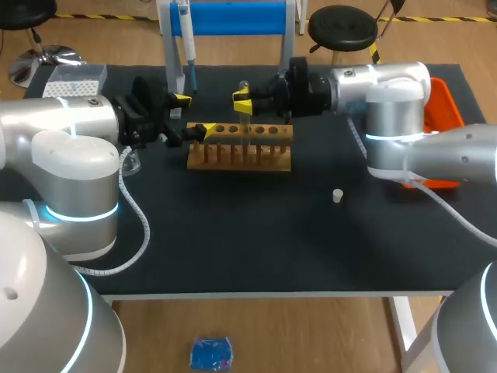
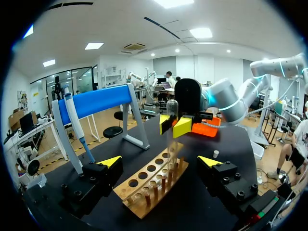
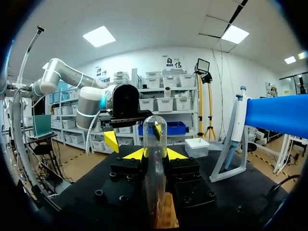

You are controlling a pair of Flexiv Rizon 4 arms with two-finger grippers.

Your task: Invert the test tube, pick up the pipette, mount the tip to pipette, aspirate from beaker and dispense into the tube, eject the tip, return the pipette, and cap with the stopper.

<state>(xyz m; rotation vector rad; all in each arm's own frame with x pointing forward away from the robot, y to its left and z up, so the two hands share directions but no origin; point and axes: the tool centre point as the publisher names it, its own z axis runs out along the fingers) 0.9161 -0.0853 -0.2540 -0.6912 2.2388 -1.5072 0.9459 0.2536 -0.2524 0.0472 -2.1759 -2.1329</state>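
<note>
My right gripper is shut on a clear test tube, held upright with its rounded end up just above the wooden rack. In the right wrist view the tube stands between the gripper's yellow tips. My left gripper is open at the rack's left end; in its wrist view the gripper straddles the rack, with the tube ahead. The pipette hangs on its stand at the back. A small white stopper lies to the right of the rack.
A pipette tip box sits at the back left corner and an orange tray at the right edge. A clear glass vessel shows beside my left arm. The blue-topped stand rises behind the rack.
</note>
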